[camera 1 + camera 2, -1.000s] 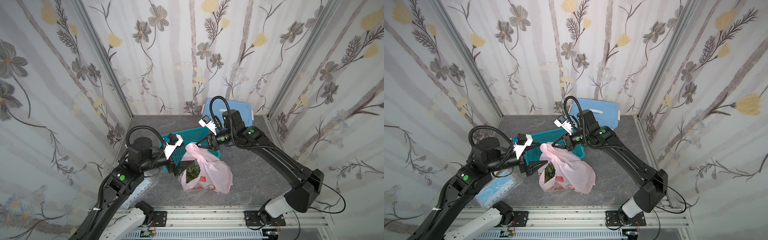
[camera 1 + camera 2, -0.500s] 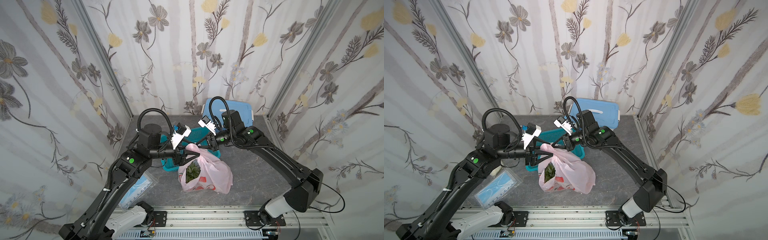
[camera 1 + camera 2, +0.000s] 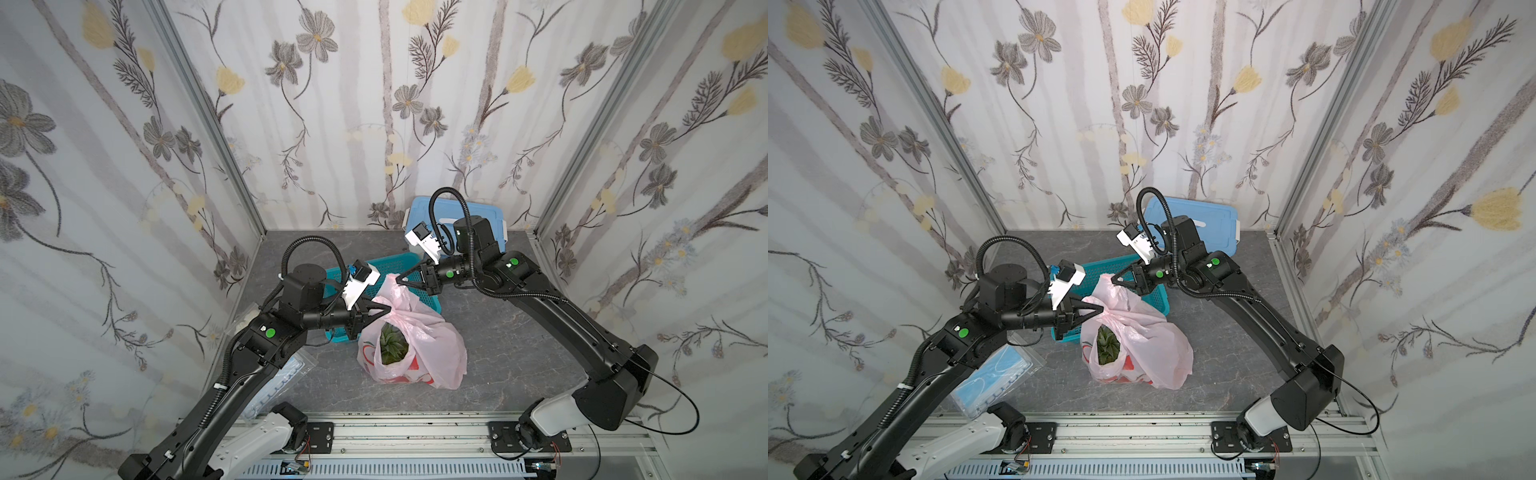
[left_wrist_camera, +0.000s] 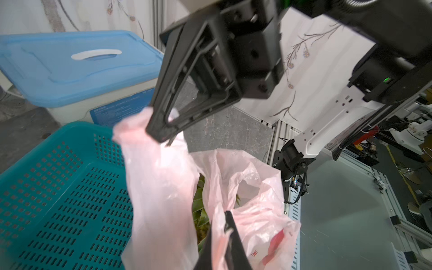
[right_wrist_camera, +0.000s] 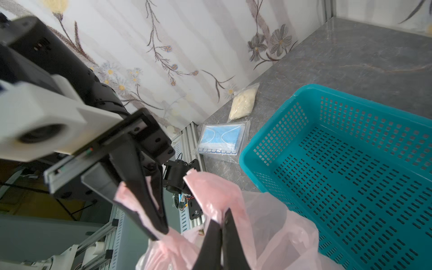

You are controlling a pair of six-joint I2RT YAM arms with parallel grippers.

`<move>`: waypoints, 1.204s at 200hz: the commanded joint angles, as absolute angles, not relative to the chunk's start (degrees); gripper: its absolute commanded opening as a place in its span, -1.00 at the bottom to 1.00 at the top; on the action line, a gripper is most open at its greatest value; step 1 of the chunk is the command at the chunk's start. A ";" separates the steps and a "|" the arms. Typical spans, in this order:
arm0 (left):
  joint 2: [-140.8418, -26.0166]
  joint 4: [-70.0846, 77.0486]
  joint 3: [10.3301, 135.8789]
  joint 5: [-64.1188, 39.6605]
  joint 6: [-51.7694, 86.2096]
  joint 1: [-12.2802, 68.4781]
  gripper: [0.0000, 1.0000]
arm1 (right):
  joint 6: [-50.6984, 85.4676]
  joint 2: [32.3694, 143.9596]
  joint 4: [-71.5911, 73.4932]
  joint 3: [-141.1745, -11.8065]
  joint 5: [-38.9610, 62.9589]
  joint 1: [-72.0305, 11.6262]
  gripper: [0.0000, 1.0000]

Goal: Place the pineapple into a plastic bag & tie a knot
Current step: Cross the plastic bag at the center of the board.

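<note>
Bag (image 3: 419, 353) (image 3: 1142, 353) (pink, translucent, red print) stands on the table (image 3: 519, 353) just in front of the basket (image 3: 428, 291). Its raised top leans over the basket's near rim, as seen in both top views. Pineapple (image 3: 390, 347) (image 3: 1108, 347) sits inside the bag, crown up, w/ green leaves visible through the open mouth (fruit body mostly veiled by film).

Left gripper (image 3: 388, 309), coming in at the basket's left-front corner, is clamped on one handle (image 5: 121, 194) of the bag. The right wrist view shows pink film pinched betw. its closed fingers (image 5: 145, 205). Right gripper (image 3: 399, 280), over the basket's near rim, is likewise closed tight on the other handle, w/ film bunched at its fingers (image 4: 163, 105) in the left wrist view. Both handles are held up. The two gripper tips sit near each other but apart, and the handles are not yet knotted.

Basket: teal, w/ perforated walls and floor. Box (image 3: 490, 212) w/ blue lid stands behind the basket. Mask packet (image 3: 996, 378) lies flat to the basket's left-front, partly under the left arm (image 3: 905, 386) in both top views. Pouch (image 5: 243, 104) of white lumps lies left of the basket, close to the mask packet (clear in the right wrist view only).
</note>
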State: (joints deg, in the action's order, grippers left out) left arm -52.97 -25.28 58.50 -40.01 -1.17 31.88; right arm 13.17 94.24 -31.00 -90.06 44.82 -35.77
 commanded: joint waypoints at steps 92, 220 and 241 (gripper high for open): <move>-54.18 -3.65 48.34 -28.52 15.09 31.91 -1.00 | 2.21 82.90 -27.85 -83.30 39.43 -47.97 -1.00; -53.97 -7.30 51.41 -31.81 15.15 31.91 -1.00 | 1.31 88.22 -33.82 -73.86 10.69 -51.94 -1.00; -53.92 -10.04 53.20 -33.86 14.78 32.00 -1.00 | 3.55 87.98 -33.52 -72.24 6.66 -51.94 -1.00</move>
